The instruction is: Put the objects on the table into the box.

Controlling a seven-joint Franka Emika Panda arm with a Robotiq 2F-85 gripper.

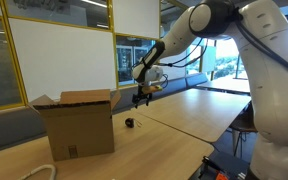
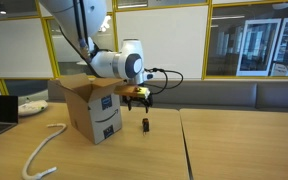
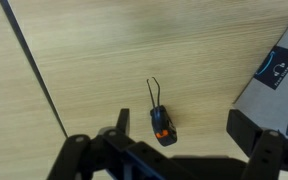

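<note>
Claw (image 2: pixel 136 94) is hanging released, jaws spread wide to straddle the small dark object (image 3: pixel 162 125) directly beneath. The object is lying on the tabletop (image 3: pixel 104 50), with the box (image 2: pixel 92 112) at its 3 o'clock in the wrist view. A white cord (image 2: pixel 42 152) is waiting at the box's 8 o'clock.

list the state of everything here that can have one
gripper: open, empty, hovering over the small dark item
small dark item: lying on the table near the box, not held
box: upright on the table, top flaps open
white cord: lying loose on the table, outside the box
</note>
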